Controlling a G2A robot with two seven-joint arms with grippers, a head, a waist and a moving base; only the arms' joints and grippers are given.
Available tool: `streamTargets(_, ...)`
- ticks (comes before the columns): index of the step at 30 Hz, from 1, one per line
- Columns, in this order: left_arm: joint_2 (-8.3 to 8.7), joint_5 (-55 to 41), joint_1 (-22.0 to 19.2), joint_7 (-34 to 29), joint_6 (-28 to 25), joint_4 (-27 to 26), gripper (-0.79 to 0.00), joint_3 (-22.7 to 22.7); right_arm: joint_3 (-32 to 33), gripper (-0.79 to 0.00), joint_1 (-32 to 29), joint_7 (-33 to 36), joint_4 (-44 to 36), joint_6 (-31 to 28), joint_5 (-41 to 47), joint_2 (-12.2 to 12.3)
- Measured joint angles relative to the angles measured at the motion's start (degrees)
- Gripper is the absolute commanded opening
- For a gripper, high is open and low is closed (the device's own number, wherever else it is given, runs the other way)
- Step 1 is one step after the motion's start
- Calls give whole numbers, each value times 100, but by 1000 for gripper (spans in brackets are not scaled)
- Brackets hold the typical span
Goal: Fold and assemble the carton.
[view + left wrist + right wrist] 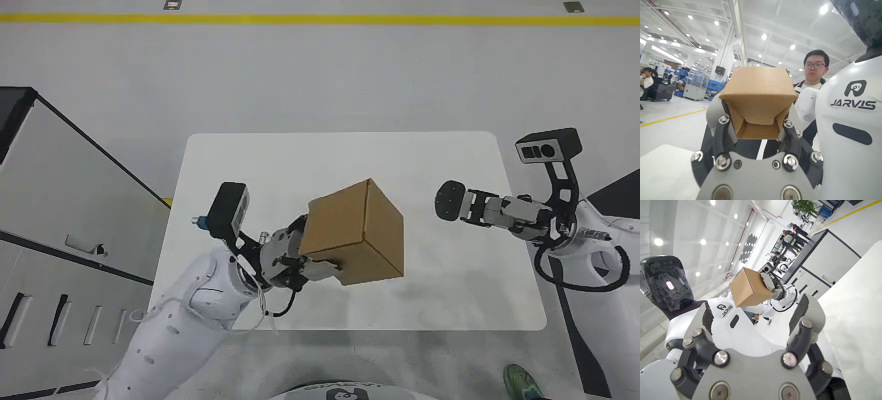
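One near-cubic carton tilts above the table, open end toward the left gripper clenching it (right gripper spread, apart).

White table, rounded at the corners
It is set on a pale grey floor and is flanked on the robot's left by a grey cabinet; a yellow line is painted farther off.
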Motion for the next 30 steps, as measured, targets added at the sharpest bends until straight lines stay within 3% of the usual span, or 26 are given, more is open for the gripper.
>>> streamTargets(8,-109,-1216,61,571,-631,231,-785,322,0,0,0,0,0,0,0,0)
streamTargets(23,-162,-1884,55,554,-618,23,-785,602,0,0,0,0,0,0,0,0)
streamTargets(30,-176,-3284,113,186,-629,-271,-785,948,0,0,0,0,0,0,0,0)
